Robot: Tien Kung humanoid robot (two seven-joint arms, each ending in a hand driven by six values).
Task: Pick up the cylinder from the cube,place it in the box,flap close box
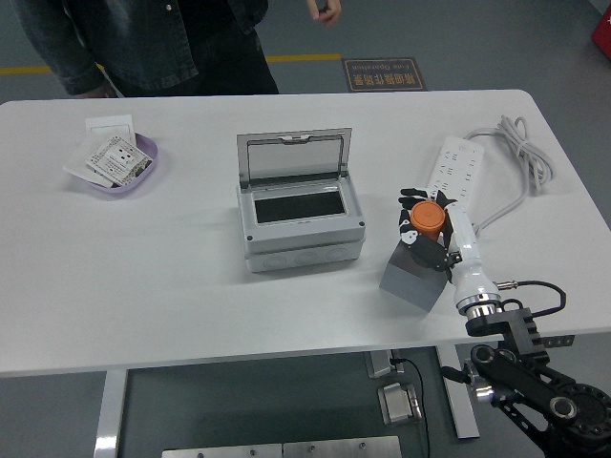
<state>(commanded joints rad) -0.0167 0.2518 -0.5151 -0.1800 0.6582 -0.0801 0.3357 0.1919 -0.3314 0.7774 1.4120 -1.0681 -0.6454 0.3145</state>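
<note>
An orange cylinder (427, 218) is held in my right hand (423, 229), whose black fingers are curled around it, just above the grey cube (411, 277). The grey box (300, 224) stands at the table's middle with its clear flap lid (292, 156) raised upright at the back and its dark inside showing. The hand is to the right of the box. My left arm is not in view.
A white power strip (453, 172) with a coiled cable (520, 143) lies at the right. A purple dish (119, 164) with white cards sits at the far left. A person in a dark jacket (143, 38) stands at the table's far side.
</note>
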